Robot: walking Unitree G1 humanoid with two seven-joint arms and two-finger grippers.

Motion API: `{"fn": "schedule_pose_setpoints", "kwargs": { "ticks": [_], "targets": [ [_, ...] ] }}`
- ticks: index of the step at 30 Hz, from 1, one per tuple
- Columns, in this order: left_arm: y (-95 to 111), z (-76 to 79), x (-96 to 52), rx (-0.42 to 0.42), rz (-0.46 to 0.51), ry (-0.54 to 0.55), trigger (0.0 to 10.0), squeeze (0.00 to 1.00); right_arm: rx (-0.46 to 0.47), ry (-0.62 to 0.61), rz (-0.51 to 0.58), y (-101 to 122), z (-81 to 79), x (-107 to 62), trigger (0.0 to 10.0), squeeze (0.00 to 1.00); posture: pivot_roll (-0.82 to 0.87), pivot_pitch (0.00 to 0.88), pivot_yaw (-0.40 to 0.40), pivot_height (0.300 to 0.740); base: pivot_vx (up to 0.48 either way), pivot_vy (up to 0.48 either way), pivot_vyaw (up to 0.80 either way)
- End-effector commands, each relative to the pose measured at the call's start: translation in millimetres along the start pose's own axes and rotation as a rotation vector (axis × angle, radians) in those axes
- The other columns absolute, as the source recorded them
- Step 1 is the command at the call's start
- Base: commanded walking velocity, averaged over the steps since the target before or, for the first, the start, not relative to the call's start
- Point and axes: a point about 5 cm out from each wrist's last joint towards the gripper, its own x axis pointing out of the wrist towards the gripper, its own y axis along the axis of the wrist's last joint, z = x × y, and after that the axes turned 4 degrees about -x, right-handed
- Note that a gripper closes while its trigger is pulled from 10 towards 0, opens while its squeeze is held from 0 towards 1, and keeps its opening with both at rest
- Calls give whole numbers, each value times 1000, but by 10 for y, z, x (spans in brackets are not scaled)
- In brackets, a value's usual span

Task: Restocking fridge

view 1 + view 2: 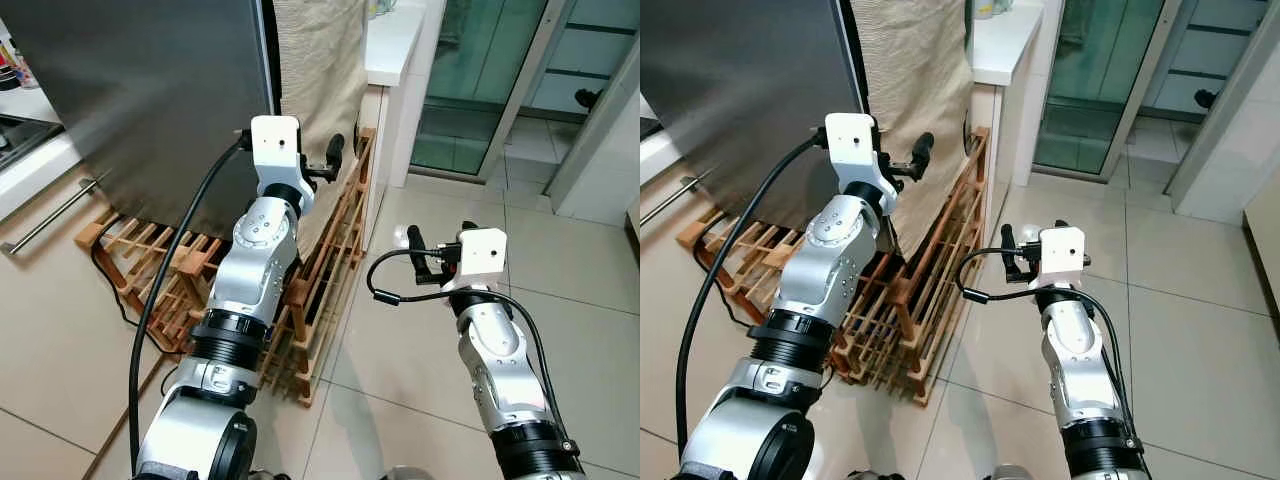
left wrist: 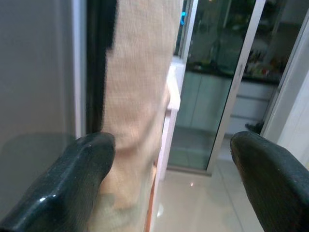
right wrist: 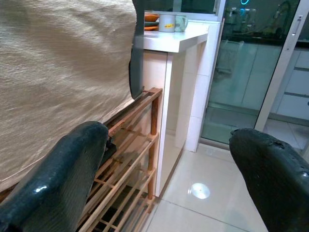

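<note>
Reaching for the tall grey steel fridge [image 1: 150, 90] at far left, the empty, spread-fingered left end effector [image 1: 322, 165] is nearing its door edge and should hook it squarely, while the right end effector [image 1: 428, 255] is hovering open.

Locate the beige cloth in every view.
Left eye view: beige cloth top centre, right of the steel door.
Right eye view: top, left of centre.
Left wrist view: between steel door and white counter.
Right wrist view: above the wooden rack.
Shared landmark: white counter.
</note>
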Motion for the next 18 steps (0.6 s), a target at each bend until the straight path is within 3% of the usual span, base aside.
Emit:
{"fn": "schedule_pose_setpoints", "kwargs": {
  "ticks": [1,3,7,18],
  "targets": [
    [165,11,-38,3,46,-28,10000,0,-6,7,-1,10,2,-11,10000,20,-282,0,75,740,0,0,0],
    [-26,85,-178,-3,-55,-102,10000,0,-8,8,-6,-4,9,-24,10000,27,-278,0,76,740,0,0,0],
    [-119,35,-270,8,-81,-87,10000,0,-9,9,-9,-11,13,-26,10000,24,-275,0,73,740,0,0,0],
    [40,-86,-145,32,-13,-1,10000,0,-9,22,-10,-12,-19,-1,10000,24,-267,0,63,740,0,0,0]
  ]
}}
